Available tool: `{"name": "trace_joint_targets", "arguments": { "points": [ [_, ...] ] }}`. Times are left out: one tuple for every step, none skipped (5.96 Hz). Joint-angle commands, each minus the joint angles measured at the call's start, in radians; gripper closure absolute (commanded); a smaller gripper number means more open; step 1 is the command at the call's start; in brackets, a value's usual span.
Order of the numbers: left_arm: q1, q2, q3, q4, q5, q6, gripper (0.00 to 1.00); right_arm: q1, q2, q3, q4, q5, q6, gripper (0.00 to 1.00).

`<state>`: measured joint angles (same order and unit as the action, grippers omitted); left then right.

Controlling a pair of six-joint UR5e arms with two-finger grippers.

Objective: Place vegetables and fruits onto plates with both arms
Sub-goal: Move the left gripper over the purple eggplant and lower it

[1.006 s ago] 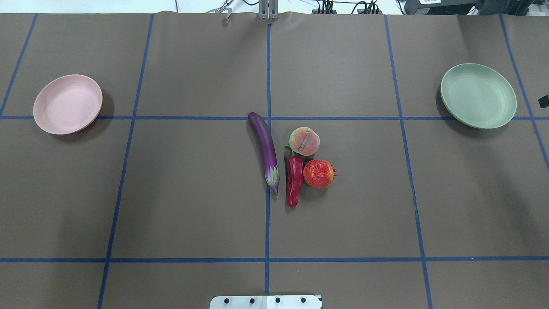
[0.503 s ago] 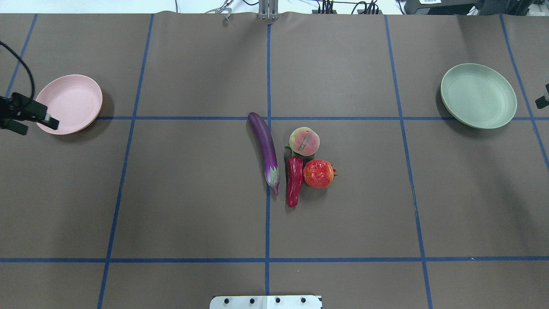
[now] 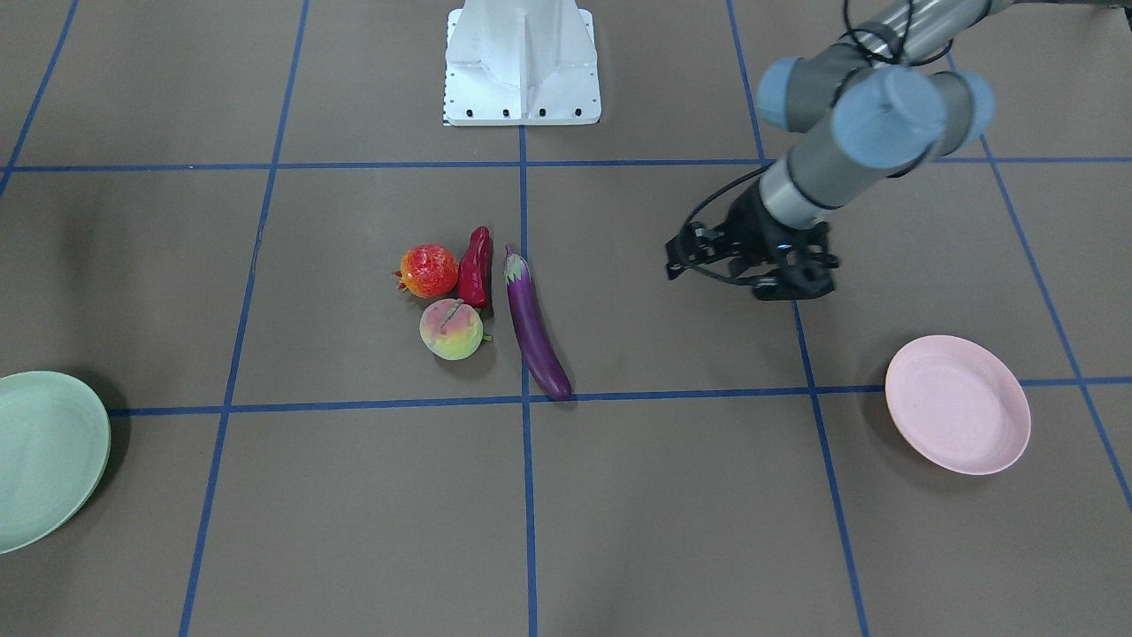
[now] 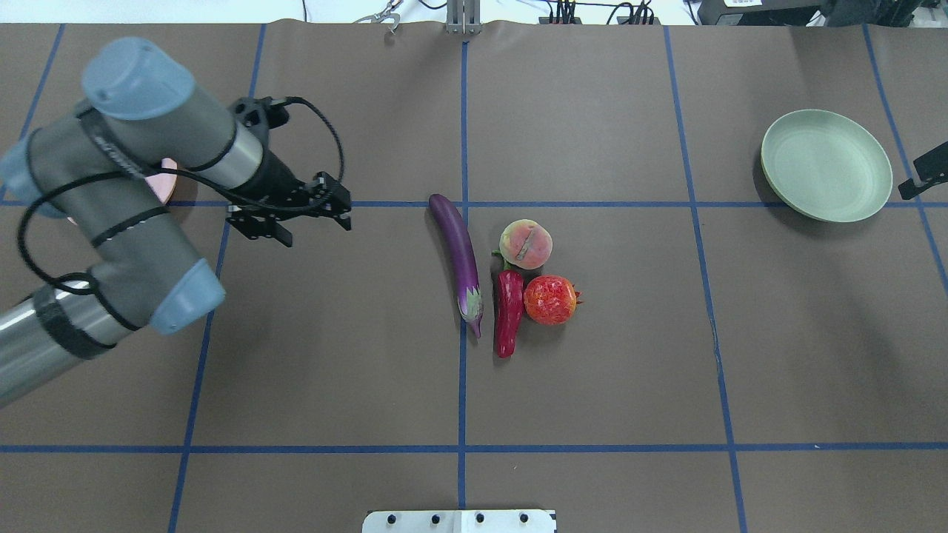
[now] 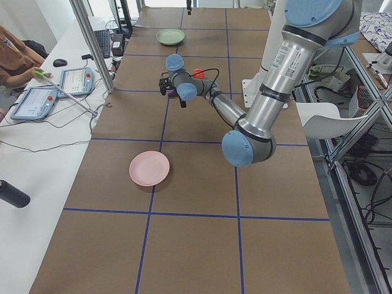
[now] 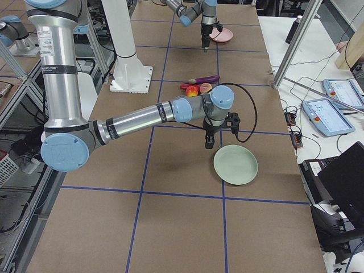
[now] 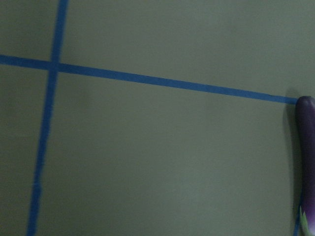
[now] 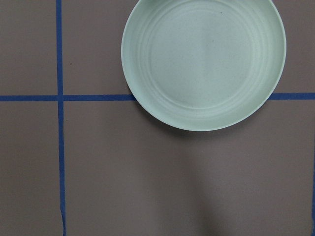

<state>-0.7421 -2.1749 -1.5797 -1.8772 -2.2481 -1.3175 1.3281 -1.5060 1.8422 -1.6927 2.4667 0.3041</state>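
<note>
Nearest the robot, the edge of its white pedestal base (image 4: 459,520) sits on the brown worktop (image 4: 333,355), which is ruled into squares by blue tape (image 4: 461,400). A little further out, by the centre line, the four pieces lie bunched together on the worktop itself.

The dark red chili pepper (image 4: 508,314) comes first, its tip toward the robot and its green stem pointing away at the peach. The pomegranate (image 4: 549,299) touches the chili's right side, crown turned outward. The eggplant (image 4: 458,248) lies just left of the chili along the centre tape. Its cap end is nearer the robot and its rounded end reaches the cross tape. The peach (image 4: 525,243) sits just beyond the chili and pomegranate, near the eggplant's middle.

Further out on the left, the left arm (image 4: 126,185) holds the left tool (image 4: 316,234) pointing down over bare worktop, well apart from the eggplant, its fingers spread wide. The pink plate (image 3: 958,404) lies beyond it at the far left.

At the far right lies the mint green plate (image 4: 826,164). The right arm (image 6: 136,119) carries the right tool (image 6: 209,143) close by it. That tool is wide open.
</note>
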Motion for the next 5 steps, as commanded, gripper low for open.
{"name": "trace_joint_targets", "arguments": {
  "points": [
    [0.09, -0.169, 0.18, 0.001, 0.12, -0.042, 0.0, -0.021, 0.01, 0.008, 0.001, 0.001, 0.004, 0.0],
    [0.114, -0.201, 0.231, 0.0, 0.154, -0.04, 0.0, -0.023, 0.012, 0.008, 0.001, 0.003, 0.004, 0.0],
    [0.127, -0.291, 0.348, -0.003, 0.163, -0.04, 0.0, -0.023, 0.012, 0.006, 0.001, 0.003, 0.004, 0.0],
    [0.125, -0.336, 0.406, -0.008, 0.163, -0.039, 0.0, -0.023, 0.012, 0.005, 0.001, 0.002, 0.004, 0.0],
    [0.13, -0.336, 0.417, -0.011, 0.177, -0.039, 0.0, -0.023, 0.012, 0.003, 0.001, 0.003, 0.004, 0.0]
  ]
}}
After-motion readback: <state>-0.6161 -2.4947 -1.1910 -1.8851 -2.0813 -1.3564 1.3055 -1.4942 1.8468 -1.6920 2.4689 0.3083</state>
